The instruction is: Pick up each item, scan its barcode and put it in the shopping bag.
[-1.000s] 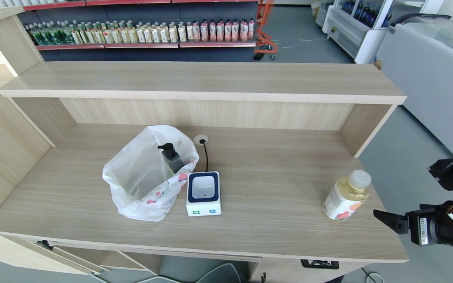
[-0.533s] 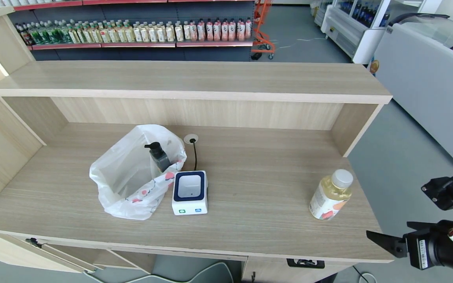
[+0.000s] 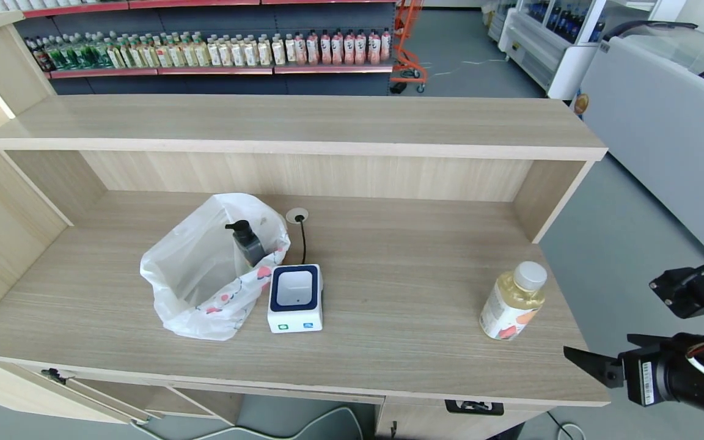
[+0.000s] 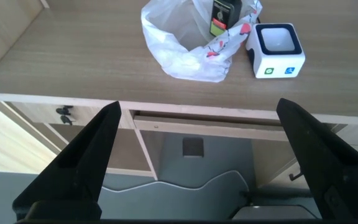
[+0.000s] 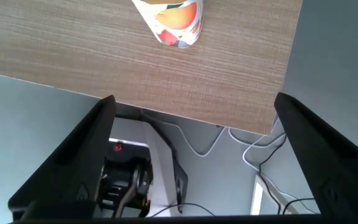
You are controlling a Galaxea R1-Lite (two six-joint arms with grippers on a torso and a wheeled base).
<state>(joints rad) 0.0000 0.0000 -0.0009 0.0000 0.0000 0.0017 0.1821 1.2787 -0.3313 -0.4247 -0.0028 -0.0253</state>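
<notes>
You see the bottle (image 3: 514, 301) standing upright near the counter's (image 3: 388, 342) right front corner, long axis vertical, white cap up. The right gripper (image 5: 194, 102) hangs off that corner, spread wide and empty. The left gripper (image 4: 199, 106), also wide open and empty, sits before the shopping bag (image 3: 205, 269).

The right arm (image 3: 688, 376) is matte black, bearing a white barcode sticker (image 3: 647, 374); red and pale wires (image 3: 703, 349), seemingly, loop over its wrist. The left end effector (image 4: 199, 104) and right end effector (image 5: 194, 98) have broad black wedge fingers.

Bright, even light; faint shadows; edges bowed
</notes>
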